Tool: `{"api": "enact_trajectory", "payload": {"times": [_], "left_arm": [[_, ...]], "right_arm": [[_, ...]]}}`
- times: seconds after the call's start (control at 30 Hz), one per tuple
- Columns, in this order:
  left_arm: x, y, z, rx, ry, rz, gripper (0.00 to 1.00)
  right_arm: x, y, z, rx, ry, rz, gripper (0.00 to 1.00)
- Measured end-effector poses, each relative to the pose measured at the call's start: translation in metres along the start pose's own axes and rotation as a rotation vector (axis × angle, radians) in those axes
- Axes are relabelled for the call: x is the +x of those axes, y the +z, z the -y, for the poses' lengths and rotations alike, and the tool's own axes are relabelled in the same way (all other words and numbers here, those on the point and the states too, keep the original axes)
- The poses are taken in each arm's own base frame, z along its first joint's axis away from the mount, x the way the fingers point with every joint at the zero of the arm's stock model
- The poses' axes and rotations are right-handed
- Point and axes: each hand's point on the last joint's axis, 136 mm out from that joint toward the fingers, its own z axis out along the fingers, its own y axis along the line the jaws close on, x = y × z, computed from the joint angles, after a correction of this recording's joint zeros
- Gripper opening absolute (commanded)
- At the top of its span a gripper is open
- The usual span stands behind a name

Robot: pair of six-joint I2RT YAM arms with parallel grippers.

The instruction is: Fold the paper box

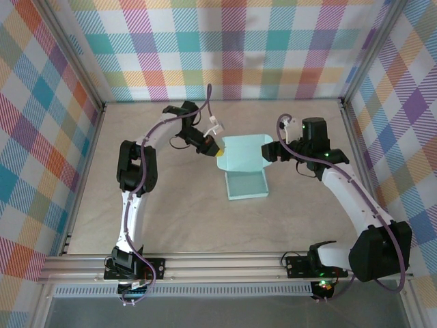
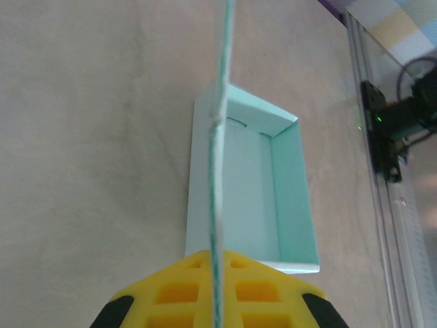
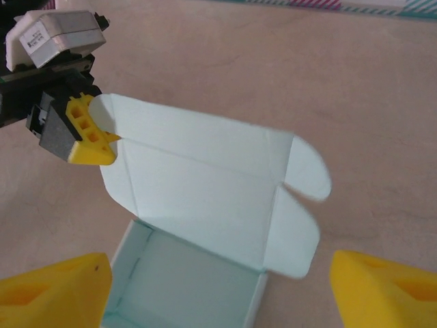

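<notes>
The paper box (image 1: pixel 246 167) sits mid-counter: thin, matte mint card, its lower part already formed into a shallow rectangular tray with crisp upright walls. Its lid panel stands raised behind the tray, creased, with rounded side flaps (image 3: pixel 300 205). The left pincer (image 1: pixel 217 152), tipped with yellow ribbed pads (image 2: pixel 174 294), is clenched on the lid's left edge, and the card shows edge-on between the pads in the left wrist view. The right pincer (image 1: pixel 271 153) hangs by the lid's right side, its yellow wedge fingers (image 3: pixel 54 290) spread wide and released. The counter (image 1: pixel 171 219) is a beige, faintly mottled surface.
</notes>
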Motion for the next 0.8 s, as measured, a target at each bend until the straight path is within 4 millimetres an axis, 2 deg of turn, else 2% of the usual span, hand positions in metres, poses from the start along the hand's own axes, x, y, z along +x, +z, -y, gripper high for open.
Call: {"api": "enact_trajectory", "payload": {"times": [0.1, 0.23, 0.43, 0.53, 0.7, 0.8], "left_arm": [[0.010, -0.003, 0.012, 0.035, 0.027, -0.019, 0.00], [0.012, -0.009, 0.023, 0.062, 0.079, -0.020, 0.00], [0.018, -0.015, 0.027, 0.078, 0.119, -0.022, 0.00], [0.020, -0.016, 0.028, 0.085, 0.123, -0.023, 0.00], [0.024, -0.014, 0.028, 0.089, 0.125, -0.025, 0.00], [0.028, -0.013, 0.028, 0.093, 0.113, -0.029, 0.00]], "right_arm": [[0.003, 0.002, -0.004, -0.032, -0.043, -0.036, 0.83], [0.001, 0.005, -0.009, -0.077, -0.145, -0.076, 0.83], [0.012, 0.018, -0.015, -0.186, -0.303, -0.209, 0.80], [0.017, 0.028, -0.012, -0.246, -0.356, -0.304, 0.72], [0.026, 0.041, -0.010, -0.359, -0.378, -0.454, 0.51], [0.038, 0.042, -0.012, -0.410, -0.368, -0.523, 0.44]]}}
